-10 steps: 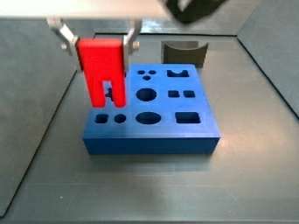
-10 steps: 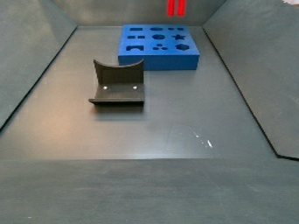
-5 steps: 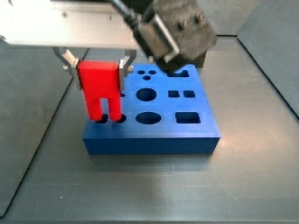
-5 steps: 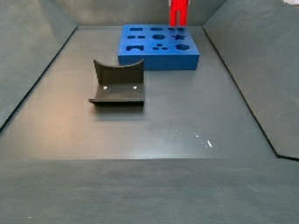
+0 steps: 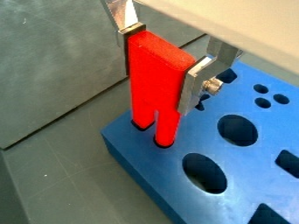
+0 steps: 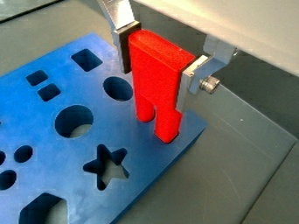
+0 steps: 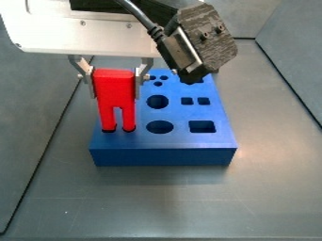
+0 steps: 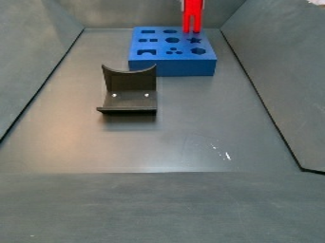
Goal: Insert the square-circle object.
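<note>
The red square-circle object (image 5: 158, 83) hangs upright with its two legs down, and its leg tips reach the corner of the blue board (image 5: 222, 188). It shows in both wrist views (image 6: 158, 83) and both side views (image 7: 115, 94) (image 8: 192, 16). My gripper (image 5: 160, 54) is shut on the object's block top, one silver finger on each side. In a side view the gripper (image 7: 116, 71) sits over the board's (image 7: 164, 132) left edge. The leg tips seem to touch or enter the board's holes; I cannot tell how deep.
The blue board (image 6: 70, 140) has several shaped holes: circles, squares, a star. The dark fixture (image 8: 127, 90) stands on the grey floor apart from the board (image 8: 172, 52). Grey walls bound the bin on all sides.
My gripper has lowered with the red object. Its legs, earlier above the board, now reach the board's surface at its left corner.
</note>
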Controlling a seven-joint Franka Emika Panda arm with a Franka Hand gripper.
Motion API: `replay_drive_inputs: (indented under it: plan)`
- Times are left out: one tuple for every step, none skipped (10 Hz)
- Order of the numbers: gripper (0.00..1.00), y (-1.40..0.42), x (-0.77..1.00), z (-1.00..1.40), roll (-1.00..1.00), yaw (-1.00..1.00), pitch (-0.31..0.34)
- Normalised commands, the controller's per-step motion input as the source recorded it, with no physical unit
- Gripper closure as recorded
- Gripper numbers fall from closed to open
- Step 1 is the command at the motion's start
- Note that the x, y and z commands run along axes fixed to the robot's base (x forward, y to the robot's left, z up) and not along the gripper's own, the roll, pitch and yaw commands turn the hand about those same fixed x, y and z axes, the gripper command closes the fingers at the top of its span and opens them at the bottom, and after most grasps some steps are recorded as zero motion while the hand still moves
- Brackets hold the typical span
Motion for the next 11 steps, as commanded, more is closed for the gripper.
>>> replay_drive_inputs:
  plan:
    - [1.00, -0.21, 0.06, -0.89, 0.00, -0.03, -0.163]
    - [1.00, -0.16, 0.05, -0.98, 0.00, 0.00, -0.153]
    - [1.00, -0.08, 0.00, -1.00, 0.00, 0.00, -0.121]
    - [1.00, -0.08, 0.00, -1.00, 0.02, 0.00, -0.091]
    - [1.00, -0.07, -0.01, -1.00, 0.03, 0.00, -0.036]
    - [1.00, -0.06, -0.04, -1.00, 0.03, 0.00, -0.020]
    - [1.00, -0.06, -0.05, -1.00, 0.03, 0.00, -0.016]
    - [1.00, -0.04, -0.04, -1.00, 0.04, 0.00, -0.021]
    - [1.00, -0.10, 0.00, -1.00, 0.03, 0.00, -0.079]
    - [1.00, 0.00, -0.02, -0.57, -0.11, 0.00, -0.314]
    - [1.00, 0.00, -0.16, -0.12, 0.00, 0.00, -0.250]
